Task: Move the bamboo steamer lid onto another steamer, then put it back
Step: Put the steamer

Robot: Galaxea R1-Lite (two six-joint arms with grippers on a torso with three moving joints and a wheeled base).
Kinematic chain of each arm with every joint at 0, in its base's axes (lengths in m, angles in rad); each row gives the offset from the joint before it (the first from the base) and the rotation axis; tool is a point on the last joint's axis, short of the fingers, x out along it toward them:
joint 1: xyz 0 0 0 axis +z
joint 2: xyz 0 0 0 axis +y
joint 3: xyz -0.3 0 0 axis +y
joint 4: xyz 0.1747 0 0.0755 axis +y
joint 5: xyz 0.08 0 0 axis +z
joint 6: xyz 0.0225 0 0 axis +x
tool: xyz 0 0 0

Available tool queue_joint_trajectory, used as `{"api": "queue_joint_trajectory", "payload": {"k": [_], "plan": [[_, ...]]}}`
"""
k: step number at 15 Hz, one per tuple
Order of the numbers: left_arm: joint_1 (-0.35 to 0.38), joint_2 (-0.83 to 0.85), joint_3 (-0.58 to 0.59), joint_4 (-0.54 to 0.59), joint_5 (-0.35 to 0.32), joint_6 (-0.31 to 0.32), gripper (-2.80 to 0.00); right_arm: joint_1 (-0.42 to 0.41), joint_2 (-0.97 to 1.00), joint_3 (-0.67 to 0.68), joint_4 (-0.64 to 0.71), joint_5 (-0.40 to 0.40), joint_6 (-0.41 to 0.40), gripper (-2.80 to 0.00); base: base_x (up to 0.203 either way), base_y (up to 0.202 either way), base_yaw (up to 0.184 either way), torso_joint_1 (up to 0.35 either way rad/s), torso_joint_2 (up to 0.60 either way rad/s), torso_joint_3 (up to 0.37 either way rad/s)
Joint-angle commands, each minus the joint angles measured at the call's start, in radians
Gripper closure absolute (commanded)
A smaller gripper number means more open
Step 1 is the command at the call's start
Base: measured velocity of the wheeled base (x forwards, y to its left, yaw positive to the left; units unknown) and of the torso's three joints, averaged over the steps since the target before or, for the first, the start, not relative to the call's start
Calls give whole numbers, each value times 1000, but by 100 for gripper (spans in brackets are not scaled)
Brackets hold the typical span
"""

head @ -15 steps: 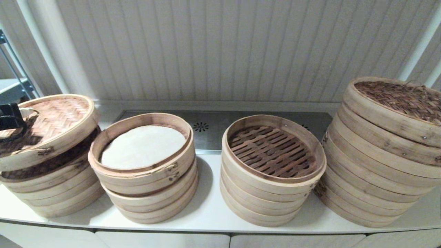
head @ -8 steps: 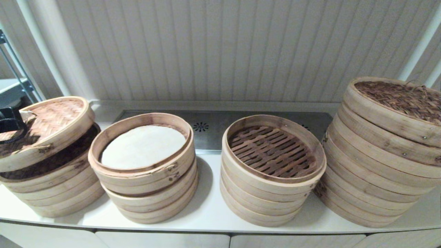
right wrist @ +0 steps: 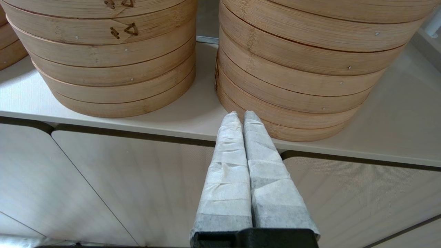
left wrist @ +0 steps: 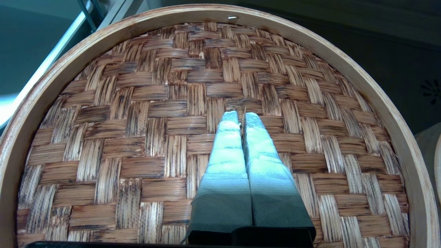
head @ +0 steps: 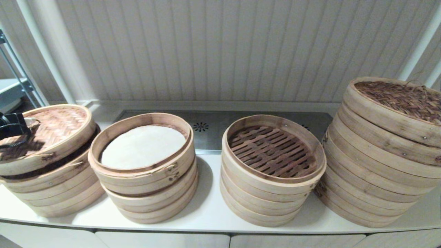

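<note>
The woven bamboo steamer lid [head: 51,132] sits tilted on the far-left steamer stack [head: 51,187], its right side nearly down on the rim. My left gripper [left wrist: 241,115] is shut on the small cord loop at the lid's centre [left wrist: 240,109]; in the head view it shows only as a dark shape at the left edge [head: 12,125]. My right gripper [right wrist: 240,115] hangs shut and empty in front of the counter, just above its edge, facing the two right-hand stacks; the head view does not show it.
Three other stacks stand on the white counter [head: 210,206]: one with a white liner [head: 143,146], one with a bare slatted bottom [head: 272,151], and a tall stack at the right with a dark woven lid [head: 403,98]. A metal drain panel [head: 206,129] lies behind them.
The lid has come down onto the far-left stack, closing most of the gap beneath it. My left gripper went down with it.
</note>
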Motion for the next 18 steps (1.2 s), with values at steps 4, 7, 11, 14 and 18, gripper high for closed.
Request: {"api": "queue_joint_trajectory", "payload": {"k": [4, 7, 11, 14, 18], "plan": [[0, 36, 13, -19, -3, 0, 0, 0, -3, 0, 0, 0, -1, 0, 0, 0, 0, 0, 0, 0], [-9, 38, 17, -17, -5, 0, 0, 0, -3, 0, 0, 0, 1, 0, 0, 0, 0, 0, 0, 0], [-34, 26, 39, -17, -7, 0, 0, -1, -3, 0, 0, 0, -1, 0, 0, 0, 0, 0, 0, 0], [-50, 19, 40, -17, -7, -1, 0, -1, -3, 0, 2, 0, -1, 0, 0, 0, 0, 0, 0, 0], [-50, 21, 30, -18, -5, -3, 0, -1, -3, 0, 2, 0, -1, 0, 0, 0, 0, 0, 0, 0]]}}
